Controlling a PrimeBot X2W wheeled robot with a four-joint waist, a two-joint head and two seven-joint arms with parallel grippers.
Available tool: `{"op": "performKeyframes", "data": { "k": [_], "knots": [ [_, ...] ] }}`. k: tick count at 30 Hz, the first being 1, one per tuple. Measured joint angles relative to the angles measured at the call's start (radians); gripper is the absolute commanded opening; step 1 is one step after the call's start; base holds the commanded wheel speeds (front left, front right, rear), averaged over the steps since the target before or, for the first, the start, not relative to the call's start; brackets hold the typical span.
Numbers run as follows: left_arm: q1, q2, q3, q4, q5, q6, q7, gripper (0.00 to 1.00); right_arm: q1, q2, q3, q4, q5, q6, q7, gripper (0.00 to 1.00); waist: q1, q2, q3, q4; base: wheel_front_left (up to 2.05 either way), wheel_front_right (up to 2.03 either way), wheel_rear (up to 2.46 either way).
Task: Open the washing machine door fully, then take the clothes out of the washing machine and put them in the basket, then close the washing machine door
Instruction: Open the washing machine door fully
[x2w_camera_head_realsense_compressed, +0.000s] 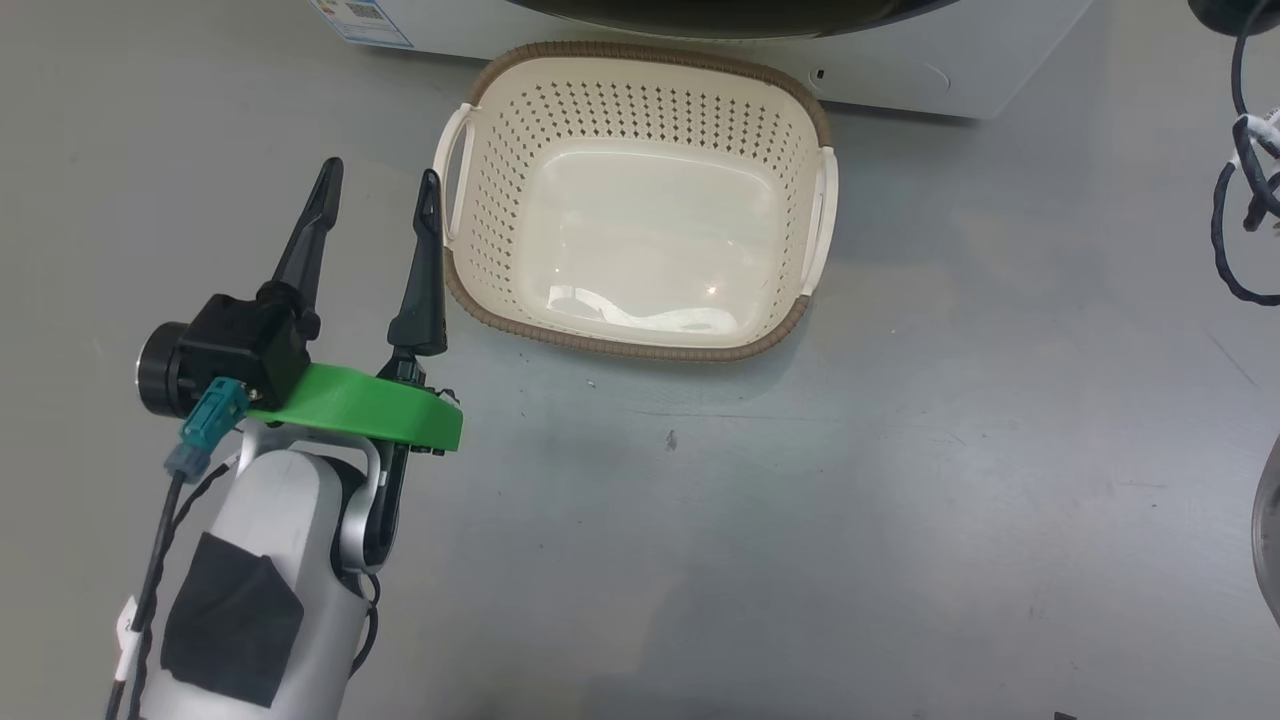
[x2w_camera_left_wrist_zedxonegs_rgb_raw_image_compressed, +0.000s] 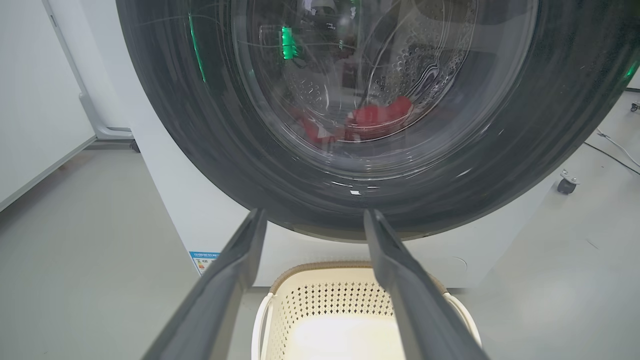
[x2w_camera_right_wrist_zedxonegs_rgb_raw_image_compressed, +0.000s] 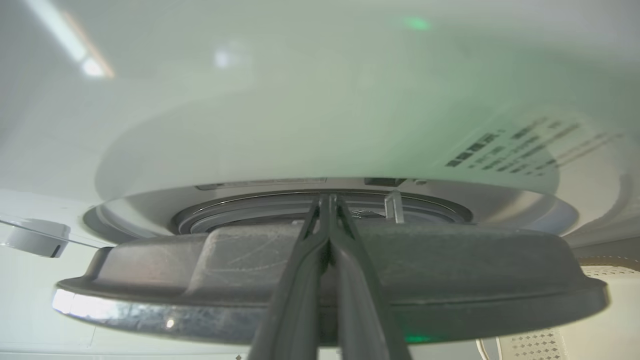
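In the left wrist view the washing machine door (x2w_camera_left_wrist_zedxonegs_rgb_raw_image_compressed: 200, 150) faces me, its glossy black rim around a clear glass bowl. Red clothes (x2w_camera_left_wrist_zedxonegs_rgb_raw_image_compressed: 375, 117) lie in the steel drum behind the glass. My left gripper (x2w_camera_head_realsense_compressed: 381, 172) is open and hovers left of the empty cream basket (x2w_camera_head_realsense_compressed: 600, 110), its fingers pointing toward the door (x2w_camera_left_wrist_zedxonegs_rgb_raw_image_compressed: 315, 212). The right wrist view shows the door (x2w_camera_right_wrist_zedxonegs_rgb_raw_image_compressed: 450, 280) edge-on, a narrow gap away from the white washing machine (x2w_camera_right_wrist_zedxonegs_rgb_raw_image_compressed: 300, 125). My right gripper (x2w_camera_right_wrist_zedxonegs_rgb_raw_image_compressed: 327, 197) is shut, lying across the door's edge with its tips in that gap.
The basket (x2w_camera_left_wrist_zedxonegs_rgb_raw_image_compressed: 325, 295) stands on the grey floor right in front of the washing machine (x2w_camera_head_realsense_compressed: 900, 70), below the door. A blue label sticker (x2w_camera_head_realsense_compressed: 362, 20) marks the machine's lower left corner. Black cables (x2w_camera_head_realsense_compressed: 1235, 200) hang at the right edge. A white panel (x2w_camera_left_wrist_zedxonegs_rgb_raw_image_compressed: 40, 100) stands to the machine's left.
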Motion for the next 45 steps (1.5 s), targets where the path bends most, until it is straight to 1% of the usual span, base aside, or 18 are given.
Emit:
{"op": "performKeyframes", "data": {
  "k": [5, 16, 19, 22, 33, 35, 45],
  "knots": [
    [-0.002, -0.002, 0.007, 0.004, 0.005, -0.001, 0.0, 1.0, 0.0, -0.006, -0.006, 0.016, 0.037, 0.013, 0.049, 0.0, 0.0, 0.0, -0.001, -0.005, 0.0, 0.0, 0.0],
    [-0.002, -0.003, 0.018, 0.024, 0.01, -0.002, 0.0, 1.0, 0.002, -0.006, -0.005, 0.041, 0.081, 0.022, 0.138, 0.0, 0.0, 0.0, -0.011, -0.023, 0.0, 0.0, 0.0],
    [-0.002, -0.004, 0.025, 0.032, 0.016, -0.009, 0.0, 1.0, 0.007, -0.005, -0.002, 0.05, 0.089, 0.024, 0.159, 0.0, 0.0, 0.0, -0.016, -0.028, 0.0, 0.0, 0.0],
    [-0.002, -0.004, 0.028, 0.036, 0.02, -0.009, 0.0, 1.0, 0.022, 0.001, -0.002, 0.053, 0.104, 0.03, 0.181, 0.0, -0.0001, 0.0, -0.025, -0.034, 0.0, 0.0, 0.0],
    [0.001, -0.005, 0.032, 0.065, 0.034, -0.018, 0.0, 1.0, 0.078, 0.025, 0.016, 0.061, 0.132, 0.032, 0.248, 0.0, -0.0001, 0.0, -0.066, -0.059, 0.0, 0.0, 0.0],
    [0.003, -0.005, 0.032, 0.067, 0.034, -0.018, 0.0, 1.0, 0.092, 0.03, 0.018, 0.061, 0.137, 0.039, 0.259, 0.0, -0.0001, 0.0, -0.075, -0.062, 0.0, 0.0, 0.0],
    [0.041, -0.004, 0.04, 0.098, 0.043, -0.019, 0.0, 1.0, 0.167, 0.058, 0.034, 0.053, 0.158, 0.04, 0.306, 0.0, -0.0001, 0.0, -0.126, -0.083, 0.0, 0.0, 0.0]
  ]
}}
